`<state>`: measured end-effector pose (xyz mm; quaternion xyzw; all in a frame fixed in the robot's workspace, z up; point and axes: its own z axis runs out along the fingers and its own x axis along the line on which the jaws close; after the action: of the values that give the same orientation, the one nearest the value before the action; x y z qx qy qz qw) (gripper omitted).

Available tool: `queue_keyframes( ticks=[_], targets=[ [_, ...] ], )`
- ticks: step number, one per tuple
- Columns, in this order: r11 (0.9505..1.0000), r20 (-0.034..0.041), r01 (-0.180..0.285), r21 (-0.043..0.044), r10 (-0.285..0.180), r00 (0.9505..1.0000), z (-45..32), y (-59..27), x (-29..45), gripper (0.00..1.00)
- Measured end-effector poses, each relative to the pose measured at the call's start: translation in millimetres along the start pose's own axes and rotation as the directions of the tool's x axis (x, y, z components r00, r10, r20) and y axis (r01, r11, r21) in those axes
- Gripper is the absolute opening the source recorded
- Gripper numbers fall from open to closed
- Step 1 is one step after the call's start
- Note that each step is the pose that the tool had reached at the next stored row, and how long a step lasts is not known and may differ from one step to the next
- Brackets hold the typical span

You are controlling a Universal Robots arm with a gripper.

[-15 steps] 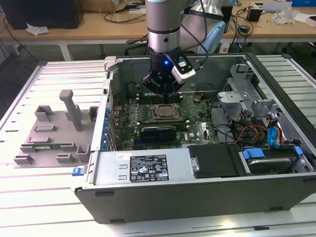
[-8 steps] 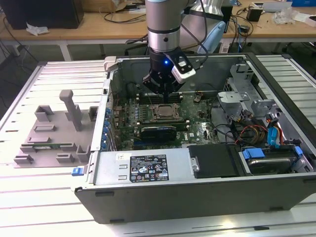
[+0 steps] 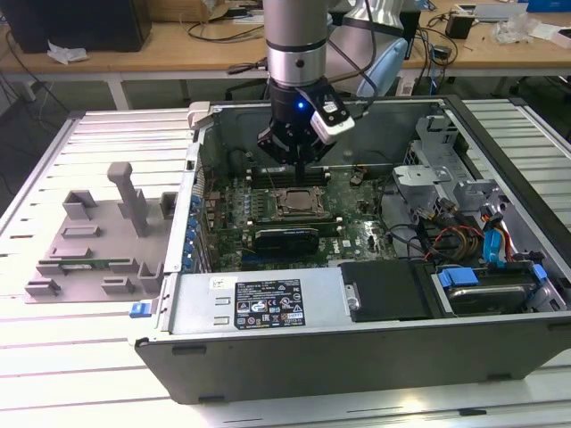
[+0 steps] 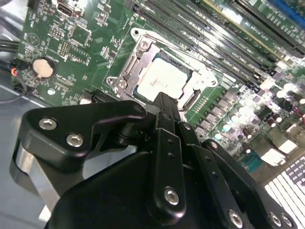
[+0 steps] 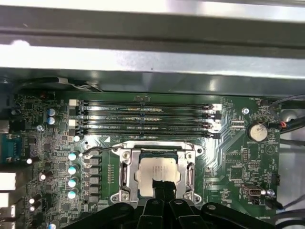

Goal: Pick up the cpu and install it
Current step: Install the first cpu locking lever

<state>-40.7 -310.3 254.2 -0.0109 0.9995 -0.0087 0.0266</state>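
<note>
The computer case (image 3: 357, 357) lies open on the table (image 3: 53, 357). A plastic holder (image 3: 89, 241) sits on the table just beside the case, on the exterior view's left. The motherboard (image 3: 357, 227) lies flat in the case. The cpu (image 4: 159, 78) sits in the socket (image 5: 125, 174) on the motherboard. The memory slots (image 5: 143, 114) run just beside the socket, on its far side. The gripper (image 3: 299, 160) hangs right over the cpu. The power supply (image 3: 259, 303) sits in the case by the near wall.
</note>
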Motion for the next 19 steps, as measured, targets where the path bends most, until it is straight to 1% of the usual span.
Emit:
queue_keyframes(
  ticks=[1, 5, 6, 7, 8, 12, 14, 17, 19],
  targets=[
    [1.0, 0.0, 0.0, 0.0, 0.0, 1.0, -1.6, 0.0, -0.1, 0.11],
    [1.0, -0.0005, 0.0, -0.0002, 0.0, 1.0, -1.6, 0.0, -0.1, 0.11],
    [1.0, -0.0061, 0.0, -0.0001, 0.0, 1.0, -1.3, 0.0, -0.2, 0.11],
    [1.0, -0.027, 0.0, -0.0006, 0.0, 0.9996, -0.6, -0.1, -0.1, 0.11],
    [1.0, -0.0356, 0.001, -0.0007, -0.001, 0.9994, -0.5, 0.0, -0.1, 0.11],
    [1.0, -0.0356, 0.001, -0.0007, -0.001, 0.9994, -0.1, 0.0, 1.0, 0.11],
    [1.0, -0.0356, 0.001, -0.0006, -0.001, 0.9994, 0.3, 0.1, 4.1, 0.11],
    [1.0, -0.0355, 0.001, -0.0008, -0.001, 0.9994, 0.7, 0.3, 10.0, 0.11],
    [1.0, -0.0356, 0.001, -0.0007, -0.001, 0.9994, 0.8, 0.4, 17.8, 0.11]
  ],
)
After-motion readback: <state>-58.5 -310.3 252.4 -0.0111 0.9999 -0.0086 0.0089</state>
